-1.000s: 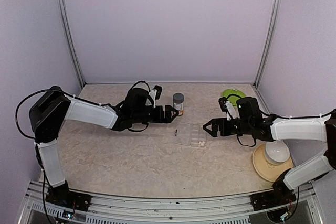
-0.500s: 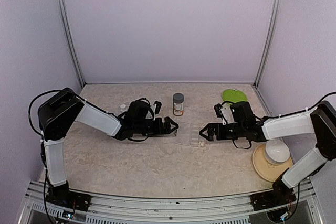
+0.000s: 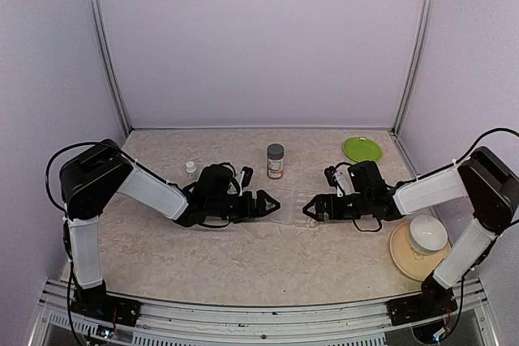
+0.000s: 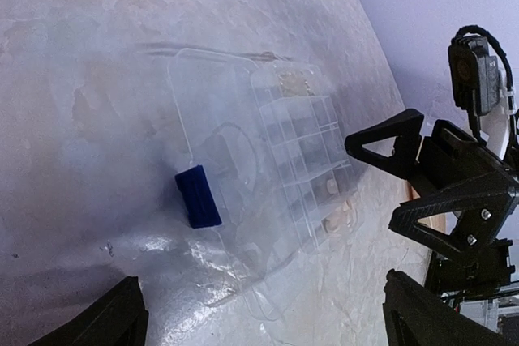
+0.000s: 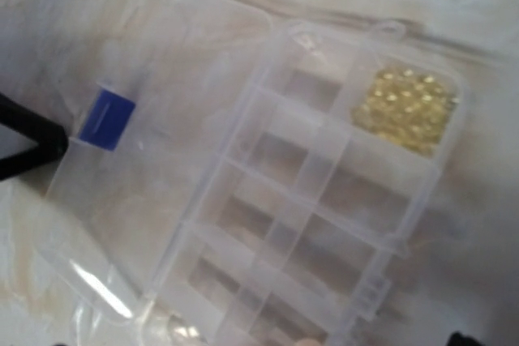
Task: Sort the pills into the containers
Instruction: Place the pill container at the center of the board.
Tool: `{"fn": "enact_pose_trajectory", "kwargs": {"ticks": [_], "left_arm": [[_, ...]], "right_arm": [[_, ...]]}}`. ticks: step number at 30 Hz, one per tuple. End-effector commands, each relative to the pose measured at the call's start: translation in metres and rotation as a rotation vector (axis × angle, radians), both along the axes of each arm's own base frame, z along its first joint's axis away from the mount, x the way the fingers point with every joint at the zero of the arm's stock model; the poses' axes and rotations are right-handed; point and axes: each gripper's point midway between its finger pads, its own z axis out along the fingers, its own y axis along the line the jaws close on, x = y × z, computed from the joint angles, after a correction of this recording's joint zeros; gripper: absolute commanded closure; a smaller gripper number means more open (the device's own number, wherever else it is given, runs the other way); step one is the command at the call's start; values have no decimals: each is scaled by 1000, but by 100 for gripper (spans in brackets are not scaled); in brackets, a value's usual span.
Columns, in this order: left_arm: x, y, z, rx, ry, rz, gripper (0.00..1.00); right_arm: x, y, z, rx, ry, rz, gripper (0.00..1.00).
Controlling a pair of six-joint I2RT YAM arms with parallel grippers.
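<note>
Clear pill box (image 4: 276, 143), between left hand (image 3: 272, 202) and right hand (image 3: 309, 209), both spread

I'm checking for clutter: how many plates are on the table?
2. The round green plate lies at the far right, near the back corner; the round tan plate sits at the near right, under a white bowl. No others show.

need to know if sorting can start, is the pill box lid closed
No, the clear lid lies folded open flat beside the compartments.

White-shelled arms (image 3: 150, 188) with black joints, black bases and looping black cables.
</note>
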Motion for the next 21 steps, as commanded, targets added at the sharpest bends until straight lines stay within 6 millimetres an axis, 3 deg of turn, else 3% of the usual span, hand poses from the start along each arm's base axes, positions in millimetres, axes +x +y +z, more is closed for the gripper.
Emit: {"fn": "enact_pose_trajectory", "kwargs": {"ticks": [1,11,21], "left_arm": [[-8,-4,4,-37,12,-10,1],[1,0,15,-42,-6,21,1],[21,38,19,32,-32,136,1]], "right_arm": [[10,9,7,50,-17,16,0],[-3,27,6,128,9,90,3],[-28,43,0,121,36,164,4]]}}
